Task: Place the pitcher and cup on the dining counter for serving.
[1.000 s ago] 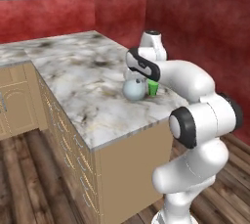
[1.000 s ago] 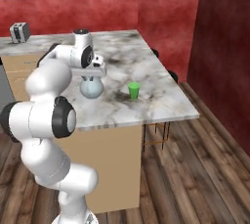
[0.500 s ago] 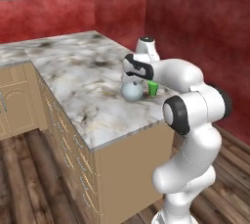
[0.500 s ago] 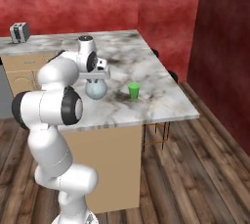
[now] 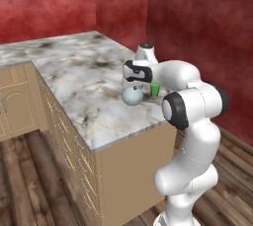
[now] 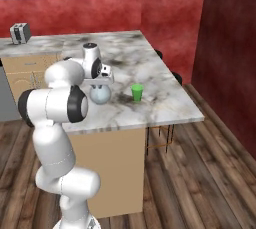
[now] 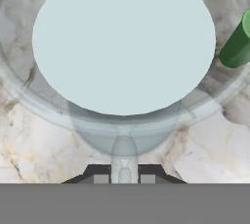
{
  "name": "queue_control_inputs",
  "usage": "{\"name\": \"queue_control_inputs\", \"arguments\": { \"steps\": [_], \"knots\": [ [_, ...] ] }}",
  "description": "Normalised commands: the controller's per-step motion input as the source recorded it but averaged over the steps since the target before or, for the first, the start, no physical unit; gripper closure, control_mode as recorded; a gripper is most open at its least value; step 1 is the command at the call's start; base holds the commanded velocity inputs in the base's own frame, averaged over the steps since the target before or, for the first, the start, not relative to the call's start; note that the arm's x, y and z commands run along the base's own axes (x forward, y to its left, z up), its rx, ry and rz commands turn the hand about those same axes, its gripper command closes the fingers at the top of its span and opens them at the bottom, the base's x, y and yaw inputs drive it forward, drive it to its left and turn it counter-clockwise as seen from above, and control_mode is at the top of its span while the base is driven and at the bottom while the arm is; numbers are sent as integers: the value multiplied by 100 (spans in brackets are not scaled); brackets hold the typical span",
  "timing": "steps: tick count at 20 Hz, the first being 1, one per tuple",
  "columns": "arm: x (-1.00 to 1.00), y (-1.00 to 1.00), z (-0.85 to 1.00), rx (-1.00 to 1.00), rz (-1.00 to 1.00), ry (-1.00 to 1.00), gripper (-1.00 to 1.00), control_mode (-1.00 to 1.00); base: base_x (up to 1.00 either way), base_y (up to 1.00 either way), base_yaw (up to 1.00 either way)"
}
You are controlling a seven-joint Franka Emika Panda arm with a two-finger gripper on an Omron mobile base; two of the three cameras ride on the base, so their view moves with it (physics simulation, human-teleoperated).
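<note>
the pitcher (image 7: 124, 47) is being gripped by the closed claw (image 7: 124, 173) on the tabletop (image 5: 84, 79), cup (image 7: 237, 44) at 3 o'clock.

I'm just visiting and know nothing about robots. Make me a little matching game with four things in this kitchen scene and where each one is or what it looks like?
Things:
1. pitcher
2. cup
3. toaster
4. gripper

Descriptions:
A. bright green, standing alone on the marble
B. far back corner of the counter, under the window
C. directly above the pale glassy vessel
D. pale blue-grey, round-bellied, on the dining counter under the hand

Pairs: 1-D, 2-A, 3-B, 4-C
</note>
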Motion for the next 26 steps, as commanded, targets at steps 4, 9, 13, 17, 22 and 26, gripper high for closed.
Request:
{"name": "queue_control_inputs", "arguments": {
  "steps": [4,9,13,17,22,26],
  "knots": [
    [0,0,-48,0,0,-5,100,-100,0,0,0],
    [0,0,-47,0,0,-4,100,-100,0,0,0],
    [0,0,-41,0,0,-5,100,-100,0,0,0],
    [0,0,-31,0,0,-3,100,-100,0,0,0],
    [2,0,-14,0,0,-1,100,-100,0,0,0],
    [0,0,0,0,0,0,-100,-100,0,0,0]
  ]
}}
